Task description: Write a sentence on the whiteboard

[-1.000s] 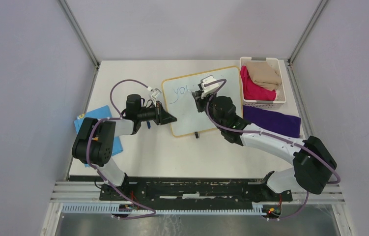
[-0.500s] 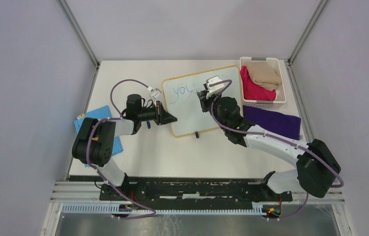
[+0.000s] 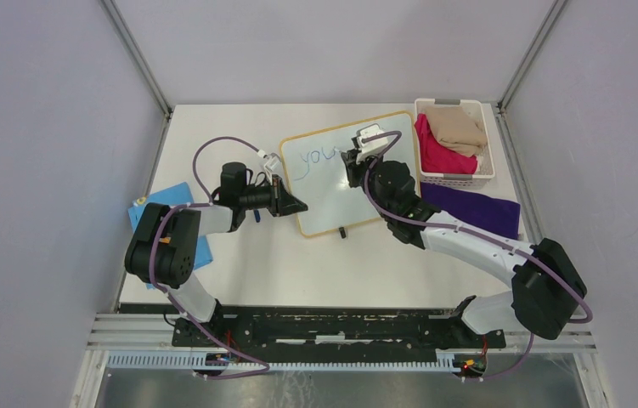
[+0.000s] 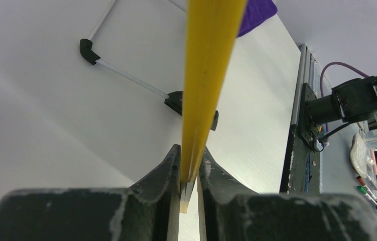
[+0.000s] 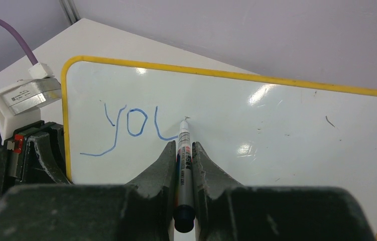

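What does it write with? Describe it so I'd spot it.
Look at the yellow-framed whiteboard on the table's far half. The right gripper over it pinches a slim white marker, tip at the blue letters; the left gripper only clamps the frame.

Whiteboard: glossy white, yellow-framed, rounded corners, set askew near the middle of the surface's far edge. Sentence: thin blue strokes, "yo" plus an unfinished third letter, at the board's upper left.
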`<state>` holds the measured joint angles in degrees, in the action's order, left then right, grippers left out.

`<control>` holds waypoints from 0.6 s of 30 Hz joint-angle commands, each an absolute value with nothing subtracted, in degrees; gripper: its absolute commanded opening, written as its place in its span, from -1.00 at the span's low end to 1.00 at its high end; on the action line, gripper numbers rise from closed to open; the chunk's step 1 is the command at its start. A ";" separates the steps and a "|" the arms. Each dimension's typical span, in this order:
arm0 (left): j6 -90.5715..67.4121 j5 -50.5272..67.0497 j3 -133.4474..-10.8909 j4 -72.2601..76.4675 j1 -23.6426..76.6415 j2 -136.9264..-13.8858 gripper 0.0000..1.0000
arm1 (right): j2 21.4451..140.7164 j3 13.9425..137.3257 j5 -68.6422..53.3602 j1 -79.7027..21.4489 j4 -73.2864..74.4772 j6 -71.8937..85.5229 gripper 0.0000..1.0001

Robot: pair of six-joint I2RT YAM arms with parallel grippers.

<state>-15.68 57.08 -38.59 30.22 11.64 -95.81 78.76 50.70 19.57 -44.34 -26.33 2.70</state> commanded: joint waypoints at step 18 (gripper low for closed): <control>-10.28 53.22 -39.59 26.37 11.98 -95.09 -0.96 | 77.54 54.27 20.05 -43.23 -26.69 2.81 -1.00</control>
<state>-14.22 57.08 -38.85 29.28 12.01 -95.61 80.93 55.22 19.44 -43.77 -25.54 2.31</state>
